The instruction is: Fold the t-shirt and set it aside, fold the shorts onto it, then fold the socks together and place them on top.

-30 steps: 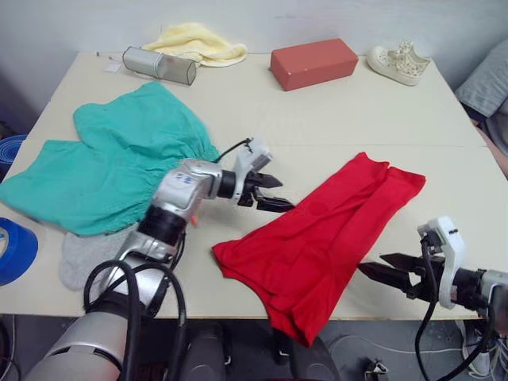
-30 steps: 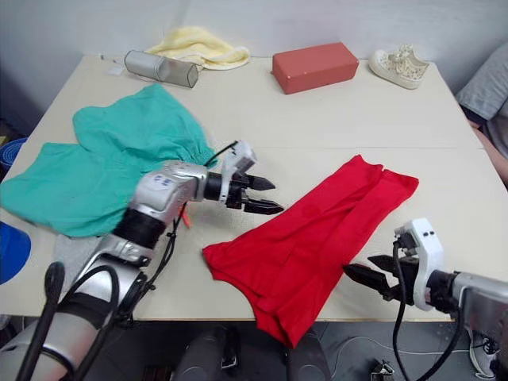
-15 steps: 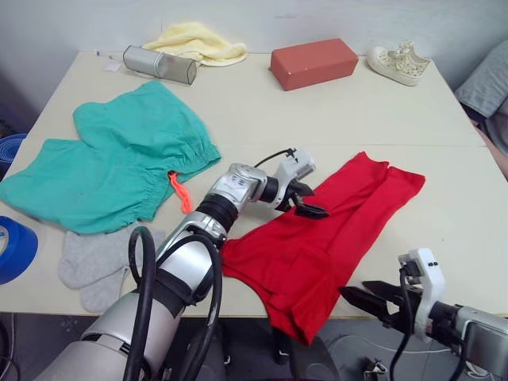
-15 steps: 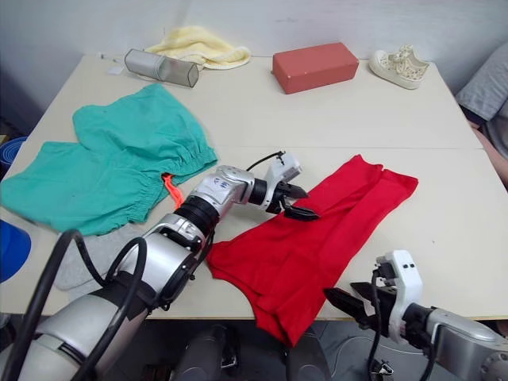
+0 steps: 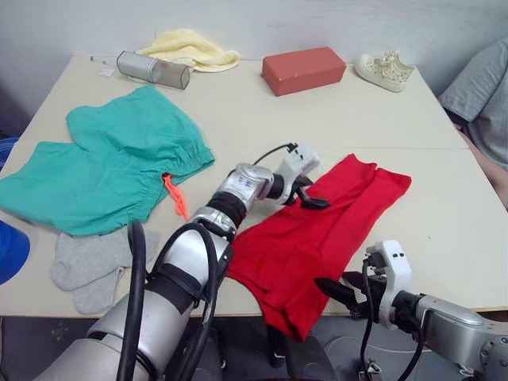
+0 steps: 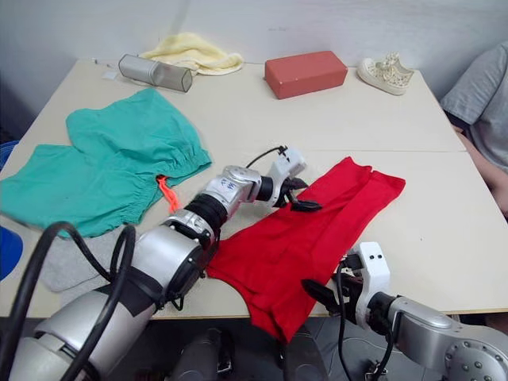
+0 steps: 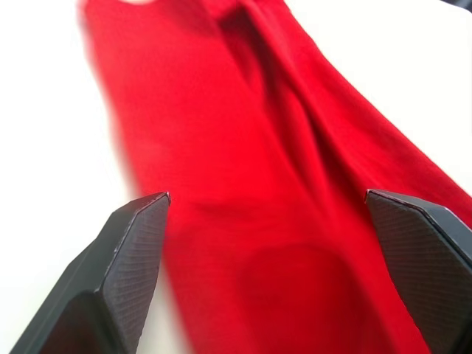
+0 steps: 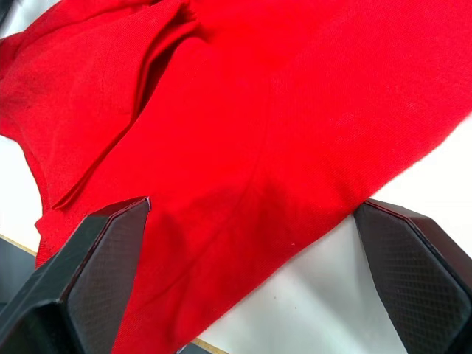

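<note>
The red t-shirt (image 5: 317,234) lies as a long crumpled strip from the table's front edge up toward the right. My left gripper (image 5: 309,196) hovers open over its upper left edge, and the left wrist view has red cloth (image 7: 258,184) between the spread fingers (image 7: 125,273). At the shirt's near end by the table edge, my right gripper (image 5: 337,287) is open, its fingers (image 8: 96,265) wide apart over the t-shirt's fabric (image 8: 258,140). The teal shorts (image 5: 111,167) with an orange drawstring (image 5: 175,197) lie flat at the left. The grey socks (image 5: 87,266) rest just in front of them.
Along the far edge are a pale yellow cloth (image 5: 186,46), a silver cylinder (image 5: 152,69), a red-brown block (image 5: 303,70) and a white sneaker (image 5: 385,67). A blue object (image 5: 9,250) sits at the left edge. A person's grey sleeve (image 5: 480,87) shows at the right.
My left gripper swung right from beside the shorts to over the t-shirt's upper left edge. The right gripper moved left along the table front to the shirt's near end. The camera shifted slightly.
</note>
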### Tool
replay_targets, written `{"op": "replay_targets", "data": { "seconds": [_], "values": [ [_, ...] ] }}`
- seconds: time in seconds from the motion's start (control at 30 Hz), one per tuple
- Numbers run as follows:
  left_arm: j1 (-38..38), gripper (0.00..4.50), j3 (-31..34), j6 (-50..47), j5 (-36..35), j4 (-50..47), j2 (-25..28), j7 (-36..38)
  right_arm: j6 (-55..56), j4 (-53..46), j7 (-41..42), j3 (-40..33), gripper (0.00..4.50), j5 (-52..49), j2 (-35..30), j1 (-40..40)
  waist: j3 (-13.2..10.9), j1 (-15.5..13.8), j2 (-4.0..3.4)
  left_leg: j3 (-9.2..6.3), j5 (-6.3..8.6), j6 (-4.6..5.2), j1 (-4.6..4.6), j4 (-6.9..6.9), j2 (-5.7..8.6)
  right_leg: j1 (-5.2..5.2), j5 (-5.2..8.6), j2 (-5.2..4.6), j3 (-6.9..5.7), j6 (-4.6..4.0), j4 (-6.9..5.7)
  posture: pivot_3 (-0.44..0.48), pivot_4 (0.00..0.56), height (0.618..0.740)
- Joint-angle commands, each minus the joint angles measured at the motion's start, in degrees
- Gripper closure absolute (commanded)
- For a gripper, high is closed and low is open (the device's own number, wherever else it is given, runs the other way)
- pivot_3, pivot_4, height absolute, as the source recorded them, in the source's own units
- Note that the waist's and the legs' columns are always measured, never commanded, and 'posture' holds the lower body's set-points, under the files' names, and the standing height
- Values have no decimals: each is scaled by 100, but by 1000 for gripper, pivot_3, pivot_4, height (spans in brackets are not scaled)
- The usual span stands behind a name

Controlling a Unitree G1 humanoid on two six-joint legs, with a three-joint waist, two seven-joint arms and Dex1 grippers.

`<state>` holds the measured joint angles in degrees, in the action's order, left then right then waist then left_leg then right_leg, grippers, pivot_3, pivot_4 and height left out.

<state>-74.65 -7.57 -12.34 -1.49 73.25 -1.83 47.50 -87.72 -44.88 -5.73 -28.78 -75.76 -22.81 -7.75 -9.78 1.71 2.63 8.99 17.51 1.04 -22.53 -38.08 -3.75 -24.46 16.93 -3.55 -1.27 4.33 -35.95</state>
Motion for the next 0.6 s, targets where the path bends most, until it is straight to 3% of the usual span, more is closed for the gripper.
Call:
{"op": "replay_targets", "data": {
  "seconds": [0.03, 0.47, 0.53, 0.6],
  "values": [
    [-106, 62, 23, -150, 161, 31, 177, 226, 204, 175, -286, 296, 65, -487, -239, -270, 2, -11, -3, 0, -1, -1, 0, 2, 0, 0, 0, 0, 0, 0, 0, 0, 150, 740],
    [209, 62, -10, -722, 378, 103, -208, 552, 1991, 283, -1295, 1237, 65, -1973, -1716, -898, 2, -151, -2, -11, 0, 0, -21, -10, 13, -2, 2, 2, 1, 2, 9, 0, 150, 740],
    [249, 457, 41, -768, 365, 130, -315, 500, 2203, 310, -1344, 1387, 0, -2050, -1906, -911, 3, -165, -2, -18, -1, 0, -21, -11, 13, 1, 2, 3, 2, 2, 8, 0, 150, 740],
    [301, 922, 46, -750, 396, 147, -395, 452, 2393, 343, -1367, 1508, 406, -2098, -2061, -912, 3, -165, -2, -25, -2, 0, -21, -11, 13, 4, 2, 3, 2, 2, 7, 0, 150, 740]
  ]
}}
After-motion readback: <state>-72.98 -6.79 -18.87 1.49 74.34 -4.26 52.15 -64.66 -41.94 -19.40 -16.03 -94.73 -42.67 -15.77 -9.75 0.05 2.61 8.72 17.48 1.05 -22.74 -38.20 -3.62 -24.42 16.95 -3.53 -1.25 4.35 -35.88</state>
